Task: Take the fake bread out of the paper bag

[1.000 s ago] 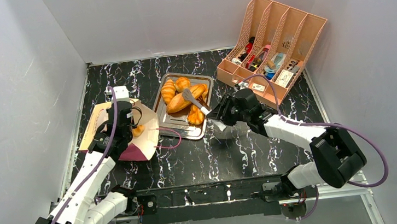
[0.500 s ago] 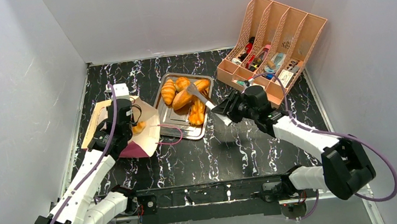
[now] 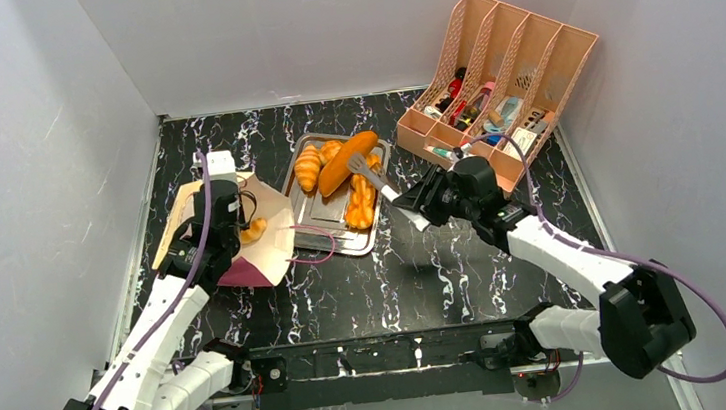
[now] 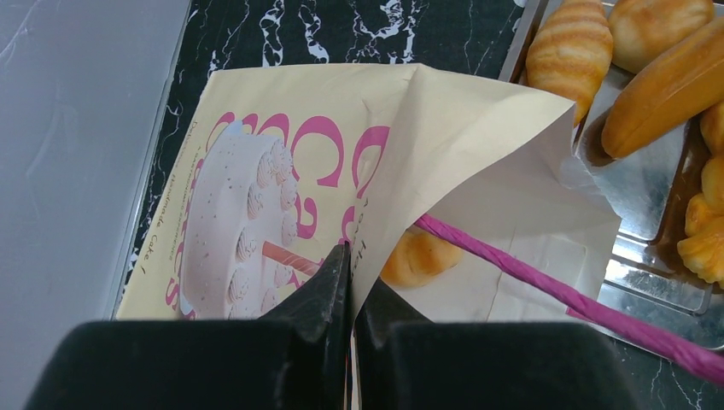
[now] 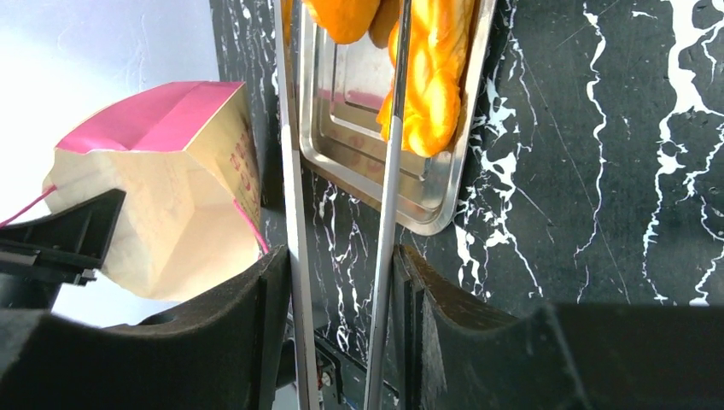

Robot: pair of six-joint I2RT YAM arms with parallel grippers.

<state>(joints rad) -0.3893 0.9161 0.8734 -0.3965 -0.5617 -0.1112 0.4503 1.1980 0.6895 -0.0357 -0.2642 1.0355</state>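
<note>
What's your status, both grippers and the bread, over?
Left gripper shut on paper bag rim. Right gripper shut on tongs, tips over tray. One roll in bag, other bread on tray. Pink cord handle crosses bag mouth.

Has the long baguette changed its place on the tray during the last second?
Yes. The baguette has shifted toward the far rim of the tray, away from the tray's near edge.

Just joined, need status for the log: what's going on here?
The left gripper is shut on the paper bag at its rim, holding the mouth open. The right gripper grips metal tongs, whose tips reach around the baguette on the steel tray. Most pieces lie on the tray; one small roll is inside the bag.
</note>
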